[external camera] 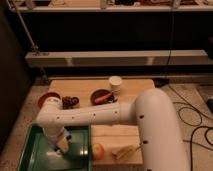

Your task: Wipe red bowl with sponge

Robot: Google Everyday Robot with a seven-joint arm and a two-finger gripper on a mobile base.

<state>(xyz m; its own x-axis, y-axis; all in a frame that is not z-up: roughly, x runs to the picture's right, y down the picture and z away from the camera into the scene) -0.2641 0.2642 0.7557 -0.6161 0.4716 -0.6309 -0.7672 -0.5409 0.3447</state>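
Bare wood, smooth plastic
Pale matt wooden counter [85,86]; smooth white plastic arm [100,114], its gripper [62,144] down in the smooth green plastic tray [35,150].

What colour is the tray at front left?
The tray is green, clearest in the camera view; the gripper is down inside it.

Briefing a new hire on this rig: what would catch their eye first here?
The big white arm spans the wooden table from right to left, and its gripper is down inside the green tray at the front left. Just behind the arm's elbow, the red bowl sits at the table's left edge. A white cup stands near the back.
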